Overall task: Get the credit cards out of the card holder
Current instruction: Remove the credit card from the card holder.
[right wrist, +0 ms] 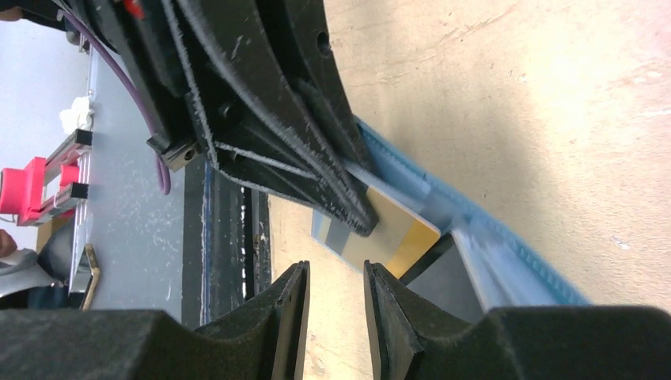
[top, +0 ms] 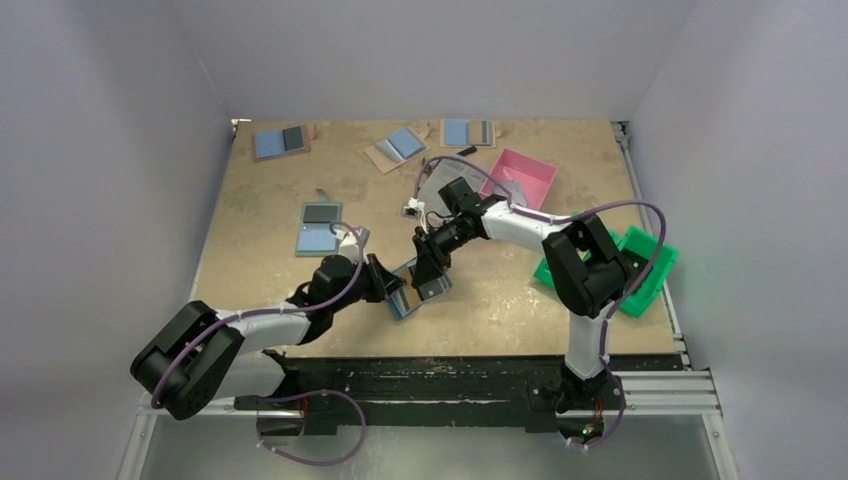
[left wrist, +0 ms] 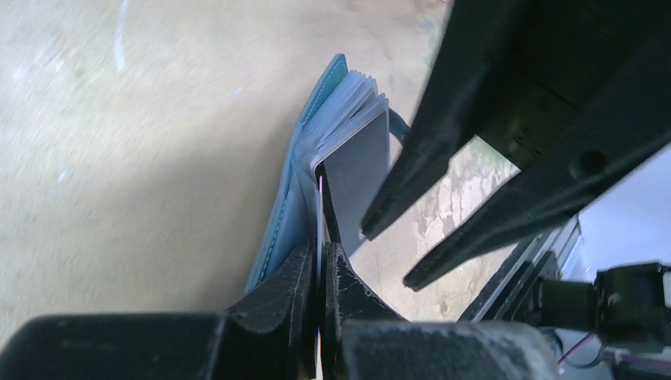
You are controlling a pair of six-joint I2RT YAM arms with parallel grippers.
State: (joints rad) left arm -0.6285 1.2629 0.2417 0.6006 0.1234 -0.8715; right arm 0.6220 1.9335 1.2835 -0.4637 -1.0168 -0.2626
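Left wrist: credit cards [left wrist: 354, 101] fanned in card holder [left wrist: 286, 212]

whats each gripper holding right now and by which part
Left gripper is pinched shut on the outer edge of the card holder. Right gripper is open, holding nothing.

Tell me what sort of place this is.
Likely a robotics lab workcell: left arm and right arm bolted to a metal frame, white walls boxing in the tabletop, a pink bin and green bin.
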